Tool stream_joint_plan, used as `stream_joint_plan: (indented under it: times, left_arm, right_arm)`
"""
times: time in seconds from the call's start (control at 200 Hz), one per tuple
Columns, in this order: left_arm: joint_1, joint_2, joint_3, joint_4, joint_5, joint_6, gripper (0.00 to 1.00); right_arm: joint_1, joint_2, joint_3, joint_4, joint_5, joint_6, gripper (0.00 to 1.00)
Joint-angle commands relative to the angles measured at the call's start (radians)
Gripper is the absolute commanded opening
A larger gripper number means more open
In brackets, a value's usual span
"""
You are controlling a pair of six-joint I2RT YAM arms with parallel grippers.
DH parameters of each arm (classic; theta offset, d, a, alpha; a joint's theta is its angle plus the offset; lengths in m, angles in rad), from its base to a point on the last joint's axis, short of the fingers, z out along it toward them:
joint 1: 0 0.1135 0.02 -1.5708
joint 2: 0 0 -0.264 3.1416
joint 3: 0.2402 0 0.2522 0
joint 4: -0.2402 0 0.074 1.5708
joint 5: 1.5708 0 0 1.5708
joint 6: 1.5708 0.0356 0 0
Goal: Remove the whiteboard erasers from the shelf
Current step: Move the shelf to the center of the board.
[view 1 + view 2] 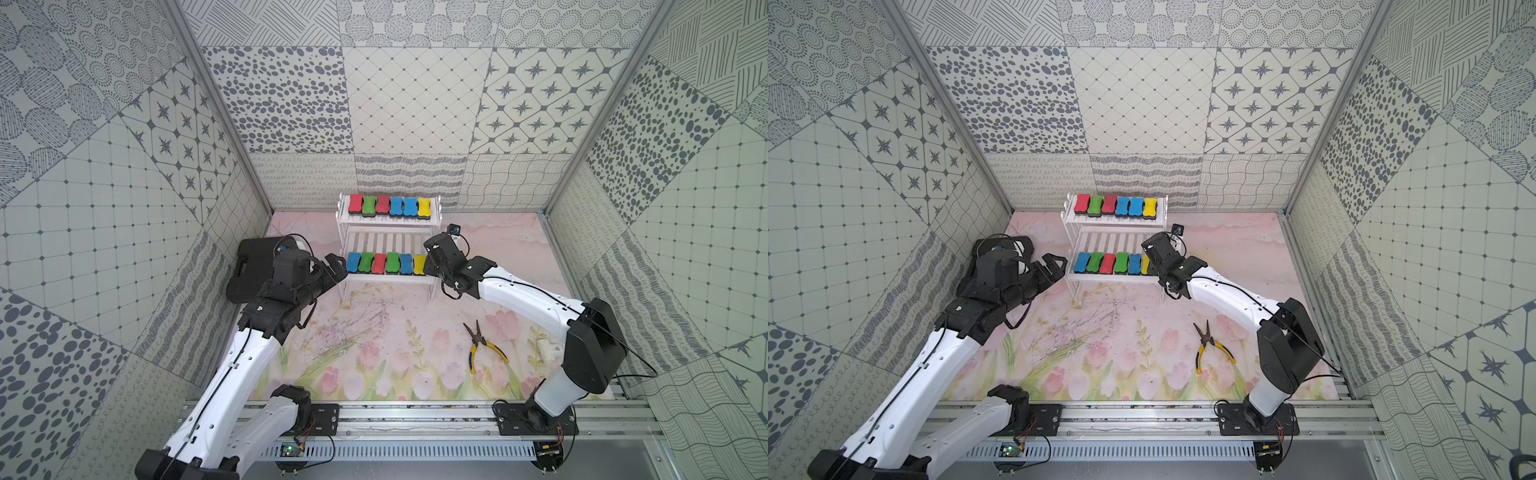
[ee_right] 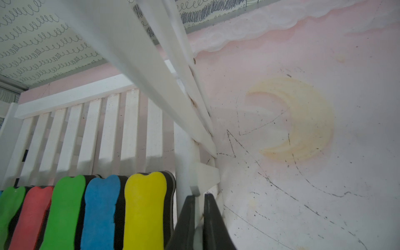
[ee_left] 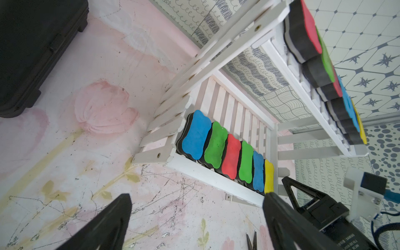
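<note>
left claw (image 1: 336,268) is hanging spread wide just beside the left end of the lower tier of the shelf (image 1: 388,241). right claw (image 2: 199,201) is pinching a white slat on the shelf's right end rail, right next to the yellow eraser (image 2: 145,205). i'm seeing all twelve erasers (image 1: 379,263) sitting on the shelf, six per tier. pliers (image 1: 484,347) are lying on the mat (image 1: 374,332) near the right arm, and the black case (image 1: 249,266) is sitting behind the left arm.

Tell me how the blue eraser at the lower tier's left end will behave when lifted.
Probably light and squashy: the blue eraser shows a soft-looking top over dark felt. Lying flat on the slatted shelf, it shouldn't roll. Pressed against the green eraser, it may drag that neighbour.
</note>
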Motion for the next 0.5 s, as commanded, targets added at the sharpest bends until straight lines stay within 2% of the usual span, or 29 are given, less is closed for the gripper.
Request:
stream_joint_plan:
  times: [0.0, 0.14, 0.25, 0.495]
  left_arm:
    - [-0.012, -0.018, -0.012, 0.010, 0.009, 0.001, 0.99]
    - [-0.018, -0.019, -0.020, 0.016, 0.027, 0.010, 1.00]
    - [-0.027, -0.012, -0.030, 0.022, 0.038, 0.015, 1.00]
    - [-0.078, 0.013, -0.043, 0.039, 0.034, 0.025, 0.99]
  right_arm:
    - [-0.032, -0.073, -0.017, 0.075, -0.007, -0.017, 0.00]
    - [-0.056, -0.113, -0.049, 0.082, -0.022, -0.067, 0.00]
    - [-0.091, -0.135, -0.073, 0.097, -0.086, -0.106, 0.00]
    - [-0.148, -0.169, -0.118, 0.126, -0.149, -0.182, 0.00]
